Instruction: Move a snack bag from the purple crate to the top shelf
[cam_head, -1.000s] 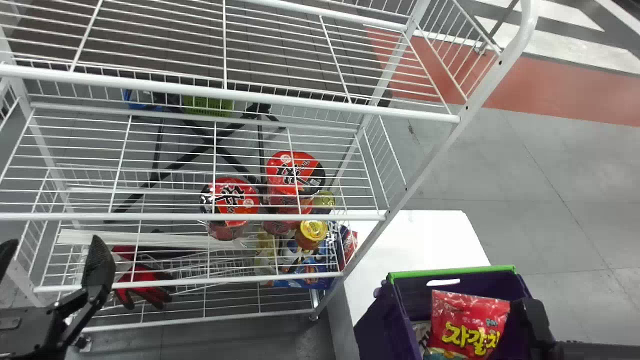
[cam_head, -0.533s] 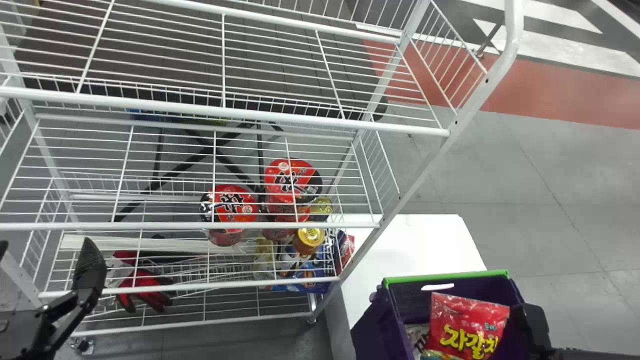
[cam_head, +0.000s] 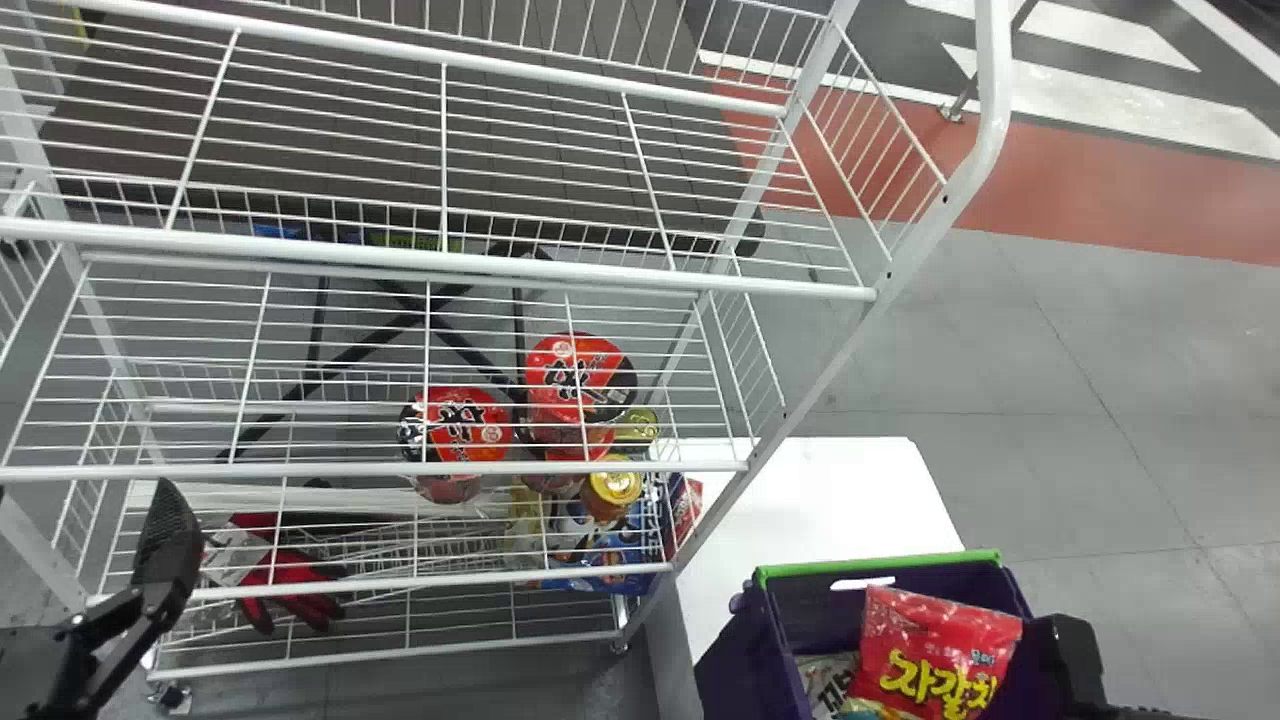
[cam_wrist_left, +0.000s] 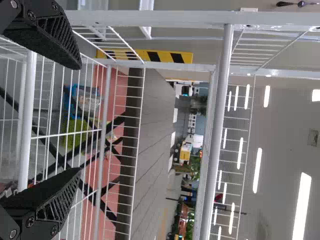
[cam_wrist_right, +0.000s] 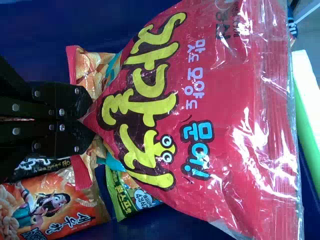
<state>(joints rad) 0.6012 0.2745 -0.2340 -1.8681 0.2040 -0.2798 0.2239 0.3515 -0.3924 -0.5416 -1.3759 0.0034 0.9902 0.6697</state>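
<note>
In the head view my right gripper (cam_head: 1076, 655) is at the right side of the purple crate (cam_head: 735, 640). In the right wrist view my right gripper (cam_wrist_right: 86, 120) is shut on the gathered edge of a red snack bag (cam_wrist_right: 215, 115); other snack packets lie behind it. That red snack bag (cam_head: 935, 650) is tilted over the crate's opening. My left gripper (cam_head: 85, 520) stays at the lower left, before the rack. From its wrist view, the left gripper (cam_wrist_left: 77, 117) is open and empty, facing the rack's wire shelves. The upper shelf (cam_head: 500, 268) spans the head view's top.
The crate stands by a white table (cam_head: 830, 500), right of the rack. Red noodle cups (cam_head: 460, 425), jars and packets are on lower shelves, along with a red glove (cam_head: 290, 590). A slanting white post (cam_head: 830, 360) bounds the rack's right side.
The rack has slid downward in the head view, and the crate has shifted left and down. The red bag and right gripper keep nearly the same place, so both sit further right against the crate.
</note>
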